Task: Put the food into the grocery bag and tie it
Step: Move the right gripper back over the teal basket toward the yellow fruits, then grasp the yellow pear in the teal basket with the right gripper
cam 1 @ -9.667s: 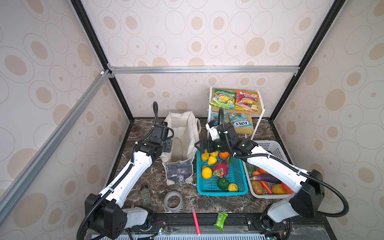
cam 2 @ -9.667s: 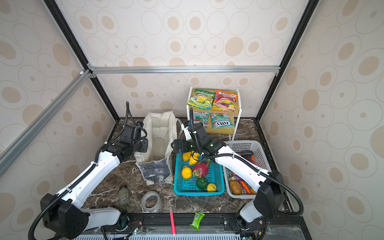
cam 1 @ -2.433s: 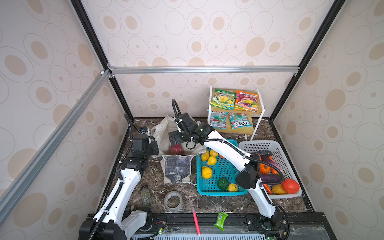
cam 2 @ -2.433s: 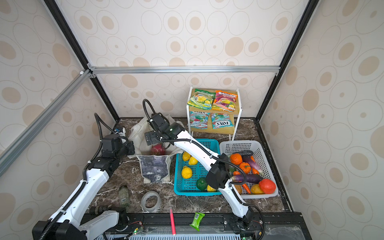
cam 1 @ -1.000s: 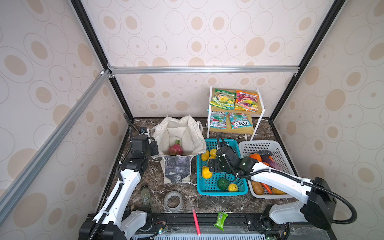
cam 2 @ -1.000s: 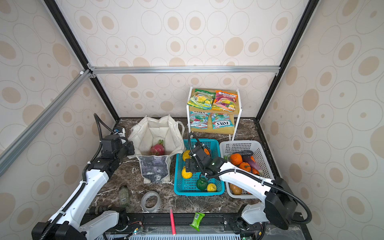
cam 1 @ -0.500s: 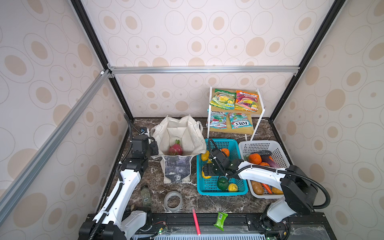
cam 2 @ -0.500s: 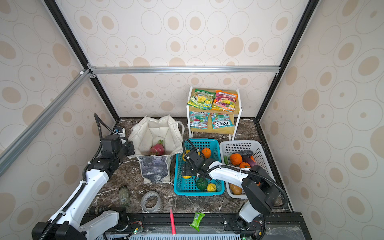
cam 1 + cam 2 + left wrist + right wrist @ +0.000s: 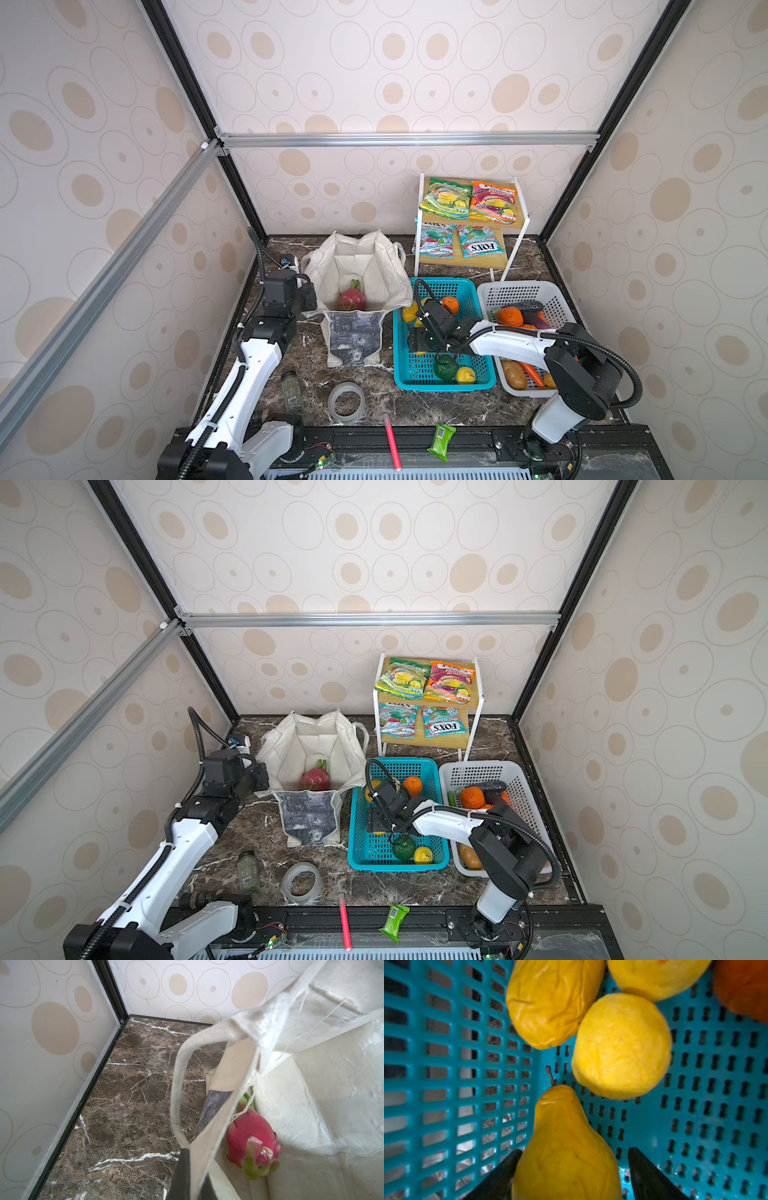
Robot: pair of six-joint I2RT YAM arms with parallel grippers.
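The grocery bag [image 9: 386,274] stands open at the back left, and a pink dragon fruit [image 9: 351,298] [image 9: 251,1142] lies inside it. My left gripper [image 9: 307,297] [image 9: 189,1176] is shut on the bag's left rim and holds the mouth wide. My right gripper [image 9: 419,343] [image 9: 574,1150] is down in the teal basket [image 9: 440,384], open, its fingers on either side of a yellow pear [image 9: 564,1151]. One finger touches the pear; a gap shows at the other. Two yellow fruits [image 9: 620,1047] lie just beyond the pear.
The teal basket also holds an orange [image 9: 449,304] and a green fruit [image 9: 444,367]. A white basket [image 9: 490,291] of vegetables stands to its right. Behind it is a shelf with snack packets [image 9: 445,203]. A tape roll [image 9: 346,402] and a jar [image 9: 292,392] lie in front.
My right gripper has moved down into the teal basket, dropped onto the pear, and its jaws have narrowed a little. The left gripper has shut and moved to the left, and the bag's mouth is wider.
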